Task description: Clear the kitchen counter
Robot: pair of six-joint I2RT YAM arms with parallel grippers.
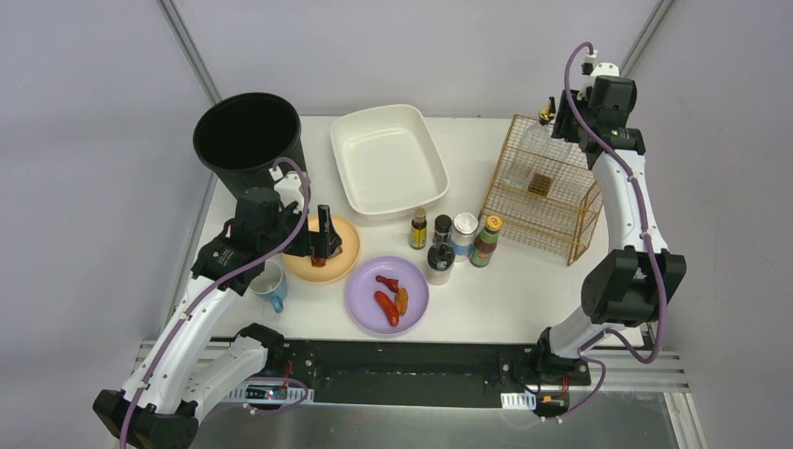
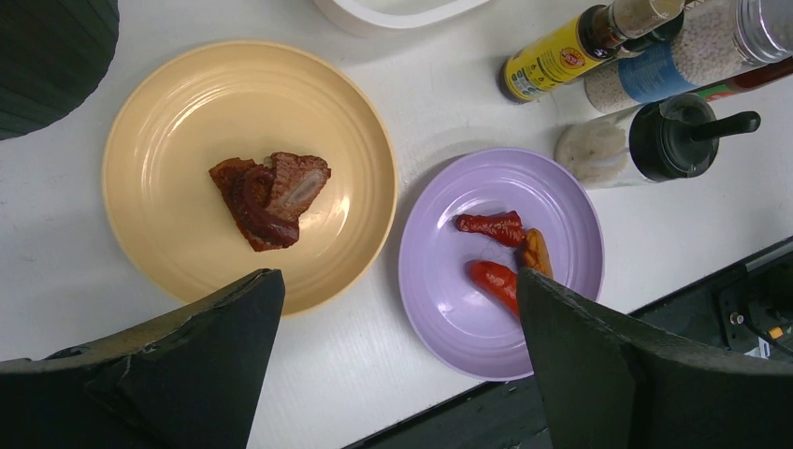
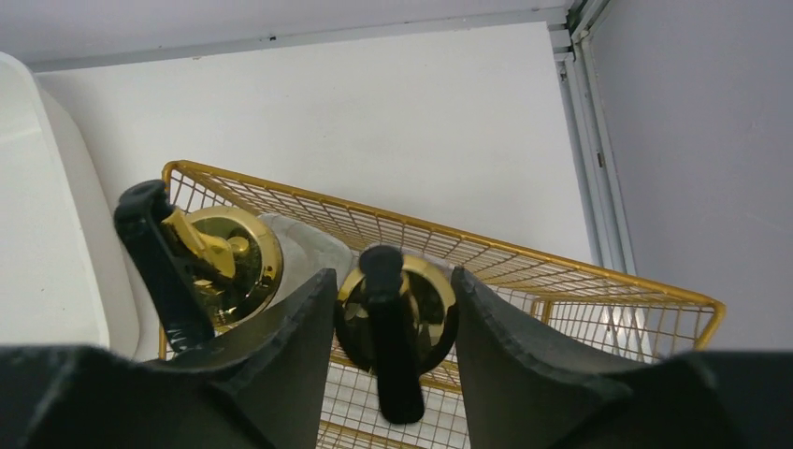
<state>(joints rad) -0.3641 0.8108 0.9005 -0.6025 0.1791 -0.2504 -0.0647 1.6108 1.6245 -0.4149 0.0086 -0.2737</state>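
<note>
The white kitchen counter [image 1: 524, 299] carries a yellow plate [image 2: 168, 187] with a piece of brown meat [image 2: 271, 198] and a purple plate [image 2: 561, 210] with red and orange food pieces [image 2: 491, 224]. My left gripper [image 2: 397, 281] hangs open above the gap between the two plates, holding nothing; from above it [image 1: 323, 245] shows over the yellow plate. My right gripper [image 3: 393, 281] is at the gold wire rack [image 3: 561, 271]. Its fingers are opening on both sides of a gold-capped bottle [image 3: 421, 285] with a black lever, and a second gold-capped bottle [image 3: 229, 257] stands beside it.
A white basin [image 1: 388, 159] and a black bin [image 1: 248, 140] stand at the back. Several condiment bottles [image 1: 454, 238] cluster mid-counter, right of the plates. A blue cup [image 1: 271, 285] sits under the left arm. The black rail [image 1: 411, 360] runs along the front edge.
</note>
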